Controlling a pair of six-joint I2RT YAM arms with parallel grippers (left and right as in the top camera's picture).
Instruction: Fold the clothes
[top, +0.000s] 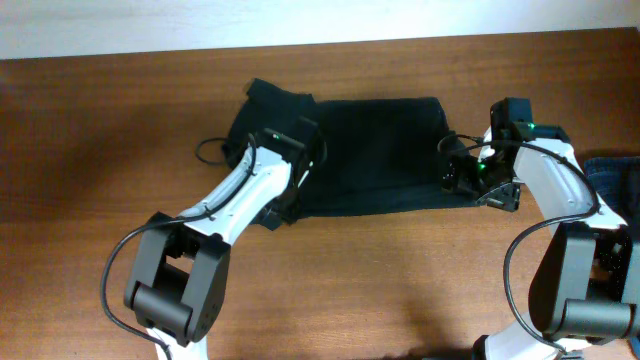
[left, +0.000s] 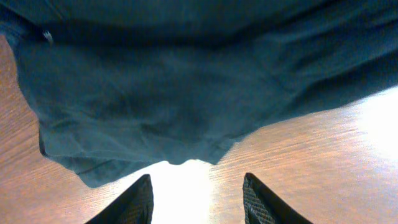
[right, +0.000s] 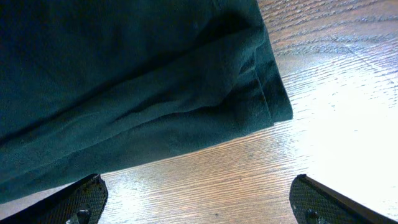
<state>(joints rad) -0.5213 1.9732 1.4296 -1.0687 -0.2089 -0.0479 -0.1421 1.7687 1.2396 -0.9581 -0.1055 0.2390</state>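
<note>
1. The black soft-fabric T-shirt (top: 380, 150) lay flat on the far-centre part of the brown wooden table (top: 400, 290), folded into a broad band.
2. Its long axis ran left to right. The bunched end pointed left and the straight hemmed end pointed right.
3. The left gripper (left: 198, 186) was spread and empty, just short of the shirt's rumpled edge.
4. The right gripper (right: 198, 183) was spread wide and empty, near the hemmed corner.
5. A blue denim garment (top: 612, 175) lay at the table's right edge, apart from the shirt.

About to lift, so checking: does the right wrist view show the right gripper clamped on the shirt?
No, the right gripper stands wide open over the wooden table, and the T-shirt lies with its hem beyond the fingertips.
</note>
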